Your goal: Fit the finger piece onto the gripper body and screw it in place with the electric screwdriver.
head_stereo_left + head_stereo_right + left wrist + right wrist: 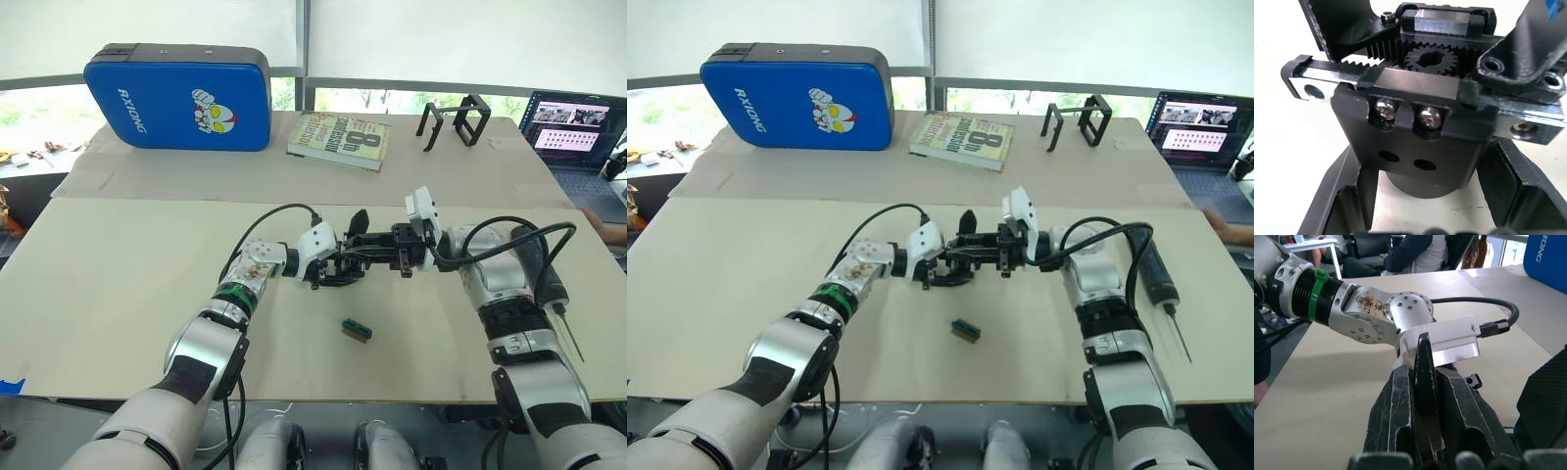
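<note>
Over the middle of the table [118, 294] my two grippers meet. My left gripper [338, 266] is shut on the gripper body [1415, 127], its fingers [1344, 200] flanking the round base. The body's toothed racks, pinion and two screws face the left wrist camera, and its leaf-shaped finger [360, 221] points up. My right gripper [1422, 396] is shut on a thin black part, the finger piece [1421, 364]. The piece rests against the right end of the body's rail [1520, 61]. The electric screwdriver [545, 279] lies on the table to the right of my right arm, bit toward the front edge.
A small green-and-brown block [356, 330] lies near the front edge. At the back are a blue case [181, 96], a book [340, 139] and a black wire-frame stand [456, 121]. A laptop [573, 132] and a person's hand [609, 233] are at the right.
</note>
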`<control>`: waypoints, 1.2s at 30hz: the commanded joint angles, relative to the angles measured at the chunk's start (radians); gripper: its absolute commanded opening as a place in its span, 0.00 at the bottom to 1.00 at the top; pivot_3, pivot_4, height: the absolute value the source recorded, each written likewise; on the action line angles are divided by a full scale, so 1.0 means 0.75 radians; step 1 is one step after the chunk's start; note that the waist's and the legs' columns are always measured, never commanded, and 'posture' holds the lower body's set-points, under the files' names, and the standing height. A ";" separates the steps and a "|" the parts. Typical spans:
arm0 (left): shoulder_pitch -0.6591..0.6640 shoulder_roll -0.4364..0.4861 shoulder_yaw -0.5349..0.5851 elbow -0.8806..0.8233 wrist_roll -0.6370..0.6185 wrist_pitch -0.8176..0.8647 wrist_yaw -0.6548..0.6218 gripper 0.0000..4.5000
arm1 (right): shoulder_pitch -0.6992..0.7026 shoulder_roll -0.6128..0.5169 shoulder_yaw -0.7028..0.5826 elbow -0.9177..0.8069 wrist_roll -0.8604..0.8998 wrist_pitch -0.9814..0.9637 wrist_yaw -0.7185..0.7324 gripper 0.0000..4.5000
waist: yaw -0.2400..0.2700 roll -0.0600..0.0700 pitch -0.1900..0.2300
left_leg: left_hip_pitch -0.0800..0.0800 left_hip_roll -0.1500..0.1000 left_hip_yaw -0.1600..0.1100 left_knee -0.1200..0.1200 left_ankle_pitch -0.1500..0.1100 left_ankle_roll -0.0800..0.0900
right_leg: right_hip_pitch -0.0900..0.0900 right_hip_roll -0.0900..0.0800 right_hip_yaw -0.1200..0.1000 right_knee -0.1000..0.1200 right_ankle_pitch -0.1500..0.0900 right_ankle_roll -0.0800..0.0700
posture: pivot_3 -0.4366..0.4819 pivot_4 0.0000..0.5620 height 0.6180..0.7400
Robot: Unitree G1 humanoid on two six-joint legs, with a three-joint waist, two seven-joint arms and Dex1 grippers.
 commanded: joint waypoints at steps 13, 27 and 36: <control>-0.007 -0.006 0.016 -0.035 0.009 -0.014 0.017 0.51 | -0.028 -0.006 0.132 0.184 -0.170 0.174 -0.021 0.07 | -0.007 0.000 -0.007 | 0.003 0.000 -0.001 -0.001 0.000 0.000 | 0.001 -0.001 0.000 0.001 0.000 0.000 | 0.48 0.27 1.00; 0.001 -0.004 0.021 -0.040 0.007 -0.014 0.028 0.51 | 0.097 -0.022 0.118 0.111 -0.168 0.080 -0.102 0.07 | -0.012 0.000 -0.013 | 0.017 0.001 -0.001 -0.002 -0.007 -0.011 | 0.004 -0.006 0.001 0.005 0.000 0.000 | 0.48 0.27 1.00; 0.004 0.000 0.023 -0.048 0.005 -0.016 0.024 0.51 | -0.010 -0.025 0.221 0.214 -0.213 0.170 0.032 0.07 | -0.015 0.000 -0.013 | 0.017 0.000 0.000 -0.002 -0.007 -0.011 | 0.001 -0.010 0.000 0.005 0.000 0.000 | 0.48 0.27 1.00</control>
